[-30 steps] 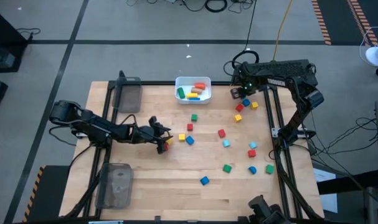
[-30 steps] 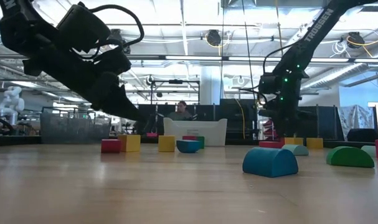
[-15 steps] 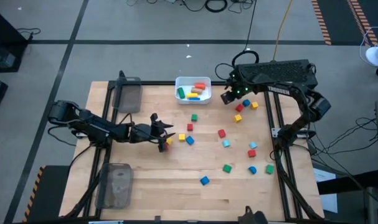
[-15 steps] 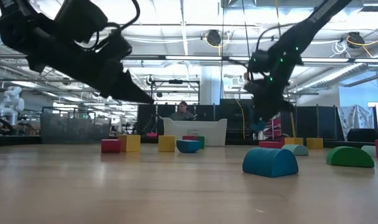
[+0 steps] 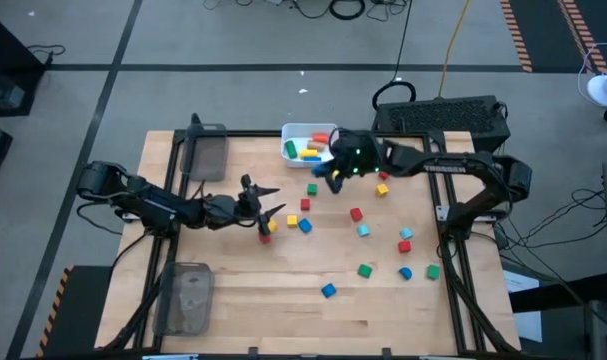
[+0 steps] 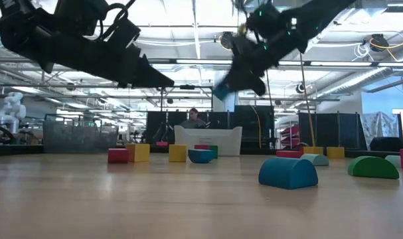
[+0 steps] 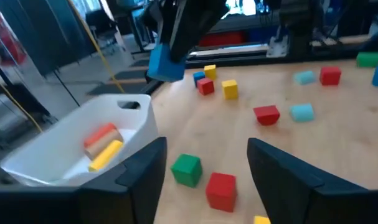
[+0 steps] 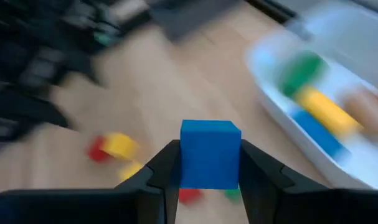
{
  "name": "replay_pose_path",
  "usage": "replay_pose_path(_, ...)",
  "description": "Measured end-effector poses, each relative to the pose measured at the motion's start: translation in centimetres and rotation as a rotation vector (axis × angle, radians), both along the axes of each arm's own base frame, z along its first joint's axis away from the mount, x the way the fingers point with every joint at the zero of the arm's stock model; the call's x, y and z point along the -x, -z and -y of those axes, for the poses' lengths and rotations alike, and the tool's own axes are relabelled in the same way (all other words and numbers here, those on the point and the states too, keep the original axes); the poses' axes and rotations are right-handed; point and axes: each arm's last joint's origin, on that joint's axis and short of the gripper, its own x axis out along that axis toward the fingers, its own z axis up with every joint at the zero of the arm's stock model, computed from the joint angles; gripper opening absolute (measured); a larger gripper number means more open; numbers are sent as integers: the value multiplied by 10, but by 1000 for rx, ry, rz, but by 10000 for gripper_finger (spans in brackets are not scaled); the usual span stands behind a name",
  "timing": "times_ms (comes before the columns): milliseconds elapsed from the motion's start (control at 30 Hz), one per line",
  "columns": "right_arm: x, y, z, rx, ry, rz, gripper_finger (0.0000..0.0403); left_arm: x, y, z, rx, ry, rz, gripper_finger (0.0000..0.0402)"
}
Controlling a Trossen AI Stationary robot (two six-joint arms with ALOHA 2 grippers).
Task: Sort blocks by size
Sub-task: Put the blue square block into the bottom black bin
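blue is the colour of the cube [image 8: 210,154] pinched between the fingers of our right end effector [image 8: 208,163], which is closed on its two sides so the block rides clear of the bench [image 5: 283,300]. we judge we are carrying it toward our left end effector to hand it over, while the right end effector [image 5: 335,172] hangs just beside the white bin's near rim, where green, yellow, tan and red longer pieces already lie.

our left end effector [image 5: 264,207] waits over the left-middle of the bench with its fingers spread wide and nothing in them, near a red and a yellow cube.

the rest of the blocks [image 5: 383,240] lie scattered on the right half, some of them close together.

the high view shows the carried cube at the right fingertips; the left wrist view shows it [image 7: 165,63] lifted above the bin [image 7: 83,149], and the low view shows how high off the bench both arms are.
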Motion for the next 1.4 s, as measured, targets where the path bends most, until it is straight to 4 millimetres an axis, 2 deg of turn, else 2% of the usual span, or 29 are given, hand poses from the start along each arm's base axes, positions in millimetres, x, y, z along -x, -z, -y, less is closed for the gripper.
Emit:
replay_pose_path(267,-21,-16,-44,16,-121,186,115,-1,-10,0,-157,2,36,251)
replay_pose_path(567,-33,-16,-67,1,-177,257,116,-2,-23,4,-332,142,117,251)
replay_pose_path(800,-44,-10,-76,-10,-198,326,116,-3,-29,5,-433,166,138,251)
replay_pose_path(1100,-60,6,-77,-41,-209,378,116,-4,-29,5,-440,191,139,251)
replay_pose_path(1400,-61,3,-80,-44,-237,416,116,-4,-26,6,-440,203,112,243)
